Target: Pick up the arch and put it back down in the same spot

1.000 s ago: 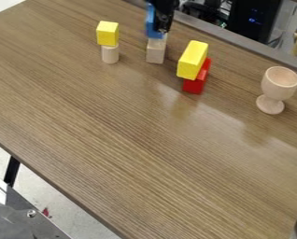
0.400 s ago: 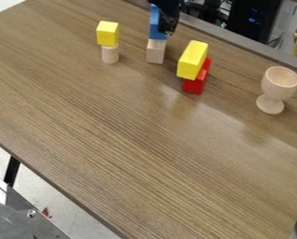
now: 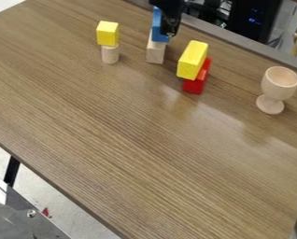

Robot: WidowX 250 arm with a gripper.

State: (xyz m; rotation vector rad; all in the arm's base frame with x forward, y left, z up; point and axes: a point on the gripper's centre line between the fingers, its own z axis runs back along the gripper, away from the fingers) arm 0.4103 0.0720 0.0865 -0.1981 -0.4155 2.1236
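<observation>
The end effector (image 3: 170,32) hangs at the top edge of the desk (image 3: 132,140), right up against or just in front of the blue block (image 3: 158,31), likely the arch; how far open it is, and whether it grips that block, I cannot tell. The blue block stands upright at the top of a pale wooden block (image 3: 155,52), leaning slightly. To the left, a yellow cube (image 3: 107,33) sits on a pale cylinder (image 3: 109,54); to the right, a yellow block (image 3: 192,60) rests on a red block (image 3: 194,86), with a wooden goblet (image 3: 279,84) farther right.
</observation>
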